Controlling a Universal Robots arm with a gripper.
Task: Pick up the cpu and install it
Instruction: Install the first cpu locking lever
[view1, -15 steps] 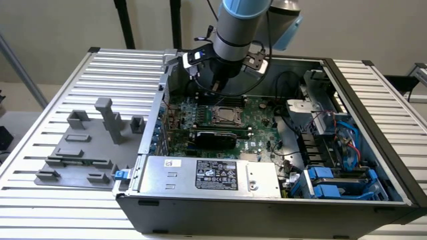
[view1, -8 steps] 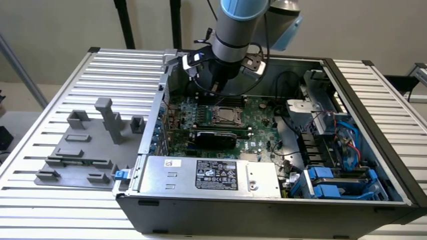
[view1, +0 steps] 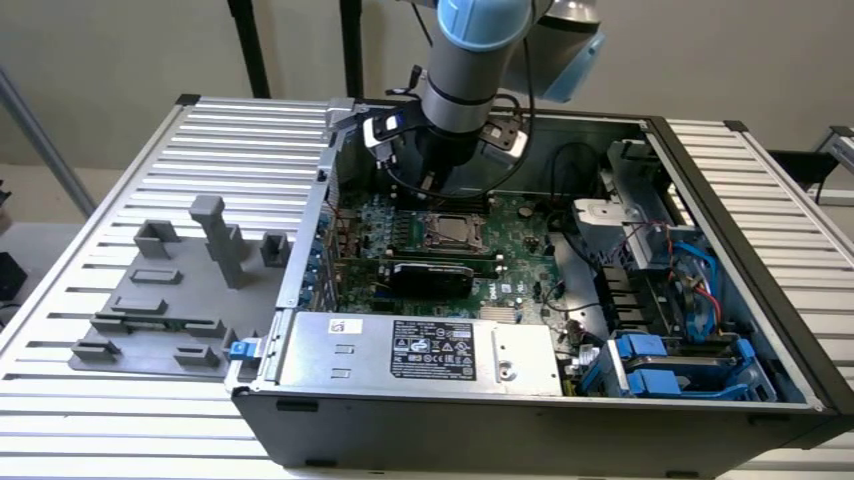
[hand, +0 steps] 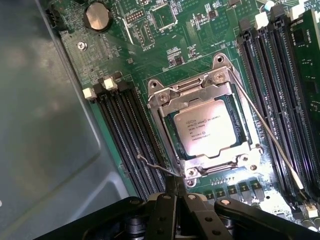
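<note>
Already the cpu (hand: 205, 128), its print too small to read, sits in the socket frame (hand: 165, 97); gripper shut and empty.

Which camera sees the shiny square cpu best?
The wrist view: the cpu sits close and unblocked inside its socket frame, printing visible. The exterior view shows the cpu as a small pale square below the arm.

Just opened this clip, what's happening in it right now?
A robot arm reaches down into an open computer case, hanging over the motherboard. The cpu already lies inside the socket frame, silver top facing up. The gripper sits just past the frame's edge, close to a thin wire lever. It holds nothing that I can see.
</note>
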